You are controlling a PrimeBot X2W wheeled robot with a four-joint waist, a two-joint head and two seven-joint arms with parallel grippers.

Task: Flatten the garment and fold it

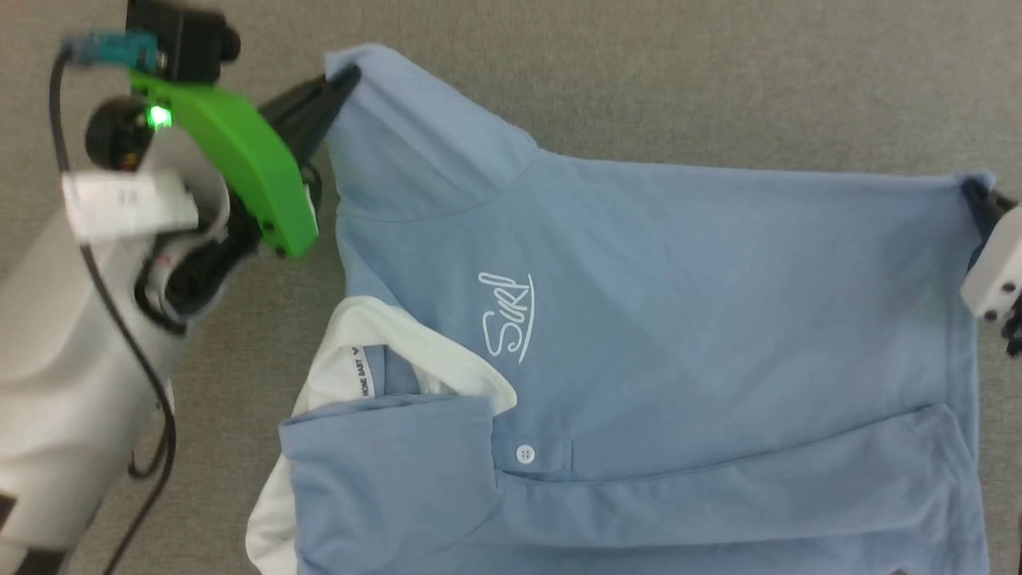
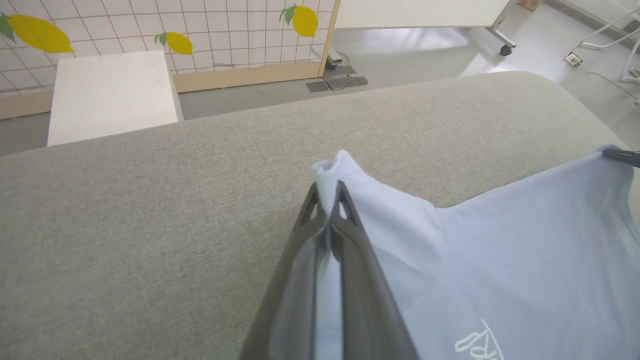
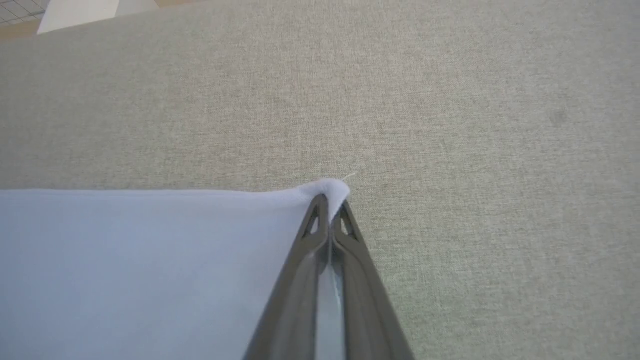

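Firmly, the left tool [image 1: 347,76] clamps the garment [image 1: 679,279] sleeve at upper left; the right tool [image 1: 978,196] clamps a corner upper right

The grey fabric worktop [image 1: 718,80] carries the light blue garment [image 1: 679,319], spread between the left end effector [image 1: 348,75] and the right end effector [image 1: 971,190].

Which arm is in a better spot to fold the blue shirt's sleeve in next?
Left, probably: the left fingers pinch the sleeve tip, while the right fingers hold a hem corner, away from it.
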